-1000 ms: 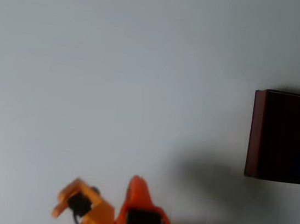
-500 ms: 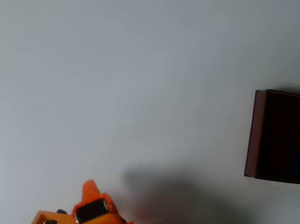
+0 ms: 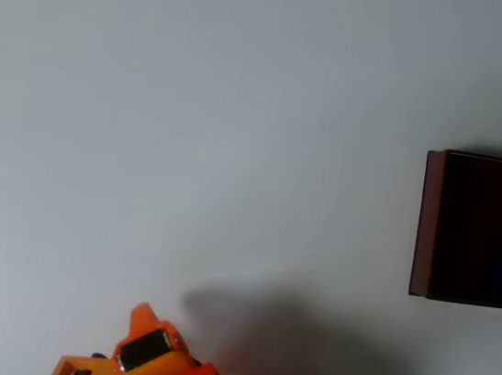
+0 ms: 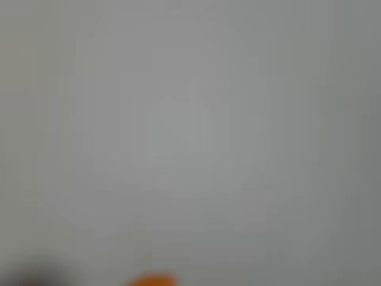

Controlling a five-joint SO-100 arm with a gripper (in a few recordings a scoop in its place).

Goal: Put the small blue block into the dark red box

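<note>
Box (image 3: 427, 220), dark red with a near-black inside, sits at the right edge of the overhead view, cut off by the frame. Orange arm (image 3: 149, 364) shows at the bottom edge, left of centre, on the white table (image 3: 194, 125); gripper state cannot be told. Wrist view is a grey blur.

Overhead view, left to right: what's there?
Orange robot arm at the bottom edge → its shadow on the white table → dark red box at the right edge.
</note>
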